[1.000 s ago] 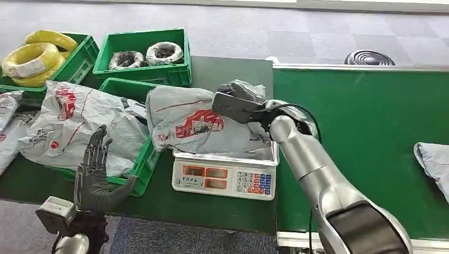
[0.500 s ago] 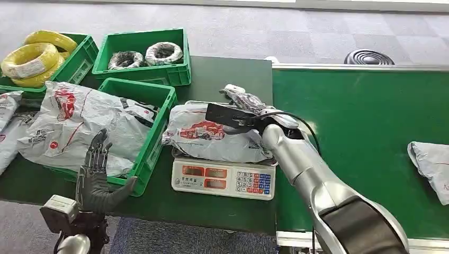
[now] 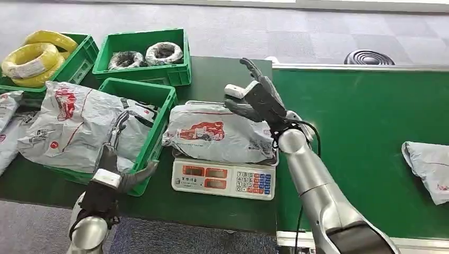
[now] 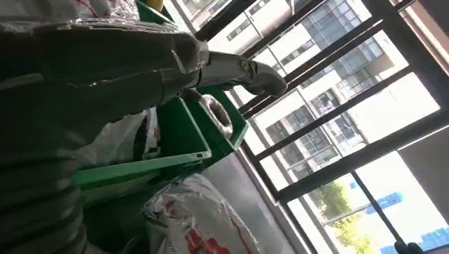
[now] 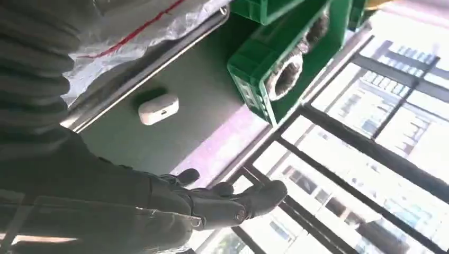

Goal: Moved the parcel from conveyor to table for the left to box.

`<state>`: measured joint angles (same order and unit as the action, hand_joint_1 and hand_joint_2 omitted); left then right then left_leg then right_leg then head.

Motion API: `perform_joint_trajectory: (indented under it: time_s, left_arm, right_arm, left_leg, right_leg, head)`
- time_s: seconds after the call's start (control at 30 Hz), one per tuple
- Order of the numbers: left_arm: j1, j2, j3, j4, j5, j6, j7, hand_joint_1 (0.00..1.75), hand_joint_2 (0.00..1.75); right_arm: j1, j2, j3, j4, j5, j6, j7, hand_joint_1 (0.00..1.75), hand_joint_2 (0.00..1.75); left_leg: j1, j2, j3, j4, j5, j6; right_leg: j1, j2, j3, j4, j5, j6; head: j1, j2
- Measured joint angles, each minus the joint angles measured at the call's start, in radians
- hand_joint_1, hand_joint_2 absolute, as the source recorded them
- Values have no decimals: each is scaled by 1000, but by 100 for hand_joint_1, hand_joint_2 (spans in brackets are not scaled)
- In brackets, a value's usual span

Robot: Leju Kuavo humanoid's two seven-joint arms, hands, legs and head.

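Parcel [image 3: 218,138] lies flat on your scale [image 3: 224,179], right hand [image 3: 258,100] just above it, fingers [image 3: 253,69] spread, left hand [image 3: 117,175] open by the crate [image 3: 154,142]

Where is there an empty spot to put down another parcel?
The green belt is bare between the scale and the grey parcel at its far right. The table strip behind the scale is mostly free. The left is crowded: the bins and bagged parcels fill it.
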<state>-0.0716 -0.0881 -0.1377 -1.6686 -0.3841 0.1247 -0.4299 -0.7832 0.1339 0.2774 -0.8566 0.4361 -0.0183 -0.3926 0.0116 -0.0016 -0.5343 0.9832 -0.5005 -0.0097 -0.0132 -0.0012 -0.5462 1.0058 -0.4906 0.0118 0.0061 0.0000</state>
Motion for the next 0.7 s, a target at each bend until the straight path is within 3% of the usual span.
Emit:
perform_joint_trajectory:
  time_s: [0.17, 0.33, 0.5, 0.7]
  left_arm:
    - [-99, 5, -59, 28, -104, -37, 112, 0, 175]
    - [-274, -7, -140, 194, -246, -50, 229, 0, 175]
    - [-443, -45, -208, 453, -354, -14, 291, 0, 175]
    - [-589, -112, -265, 832, -410, 37, 293, 0, 175]
  right_arm:
    - [130, -14, -66, -228, -75, -160, -87, 0, 175]
    - [359, -65, -162, -543, -187, -254, -146, 0, 175]
    - [560, -114, -226, -670, -277, -306, -262, 0, 175]
    - [718, -129, -223, -711, -307, -299, -280, 0, 175]
  left_leg:
    - [0, -6, 0, 1, 0, 0]
    - [0, -8, -1, 1, 0, 0]
    - [-1, -7, -1, 2, 0, 1]
    - [-1, -3, -1, 1, 0, 1]
  right_leg:
    - [0, -6, -1, -1, 0, 0]
    - [0, -7, 1, -1, 0, 0]
    - [-1, -6, 1, -2, 0, 0]
    - [-1, -3, 0, -1, 0, 0]
  head:
    - [0, 0]
    - [0, 0]
    - [-2, 0]
    - [-1, 0]
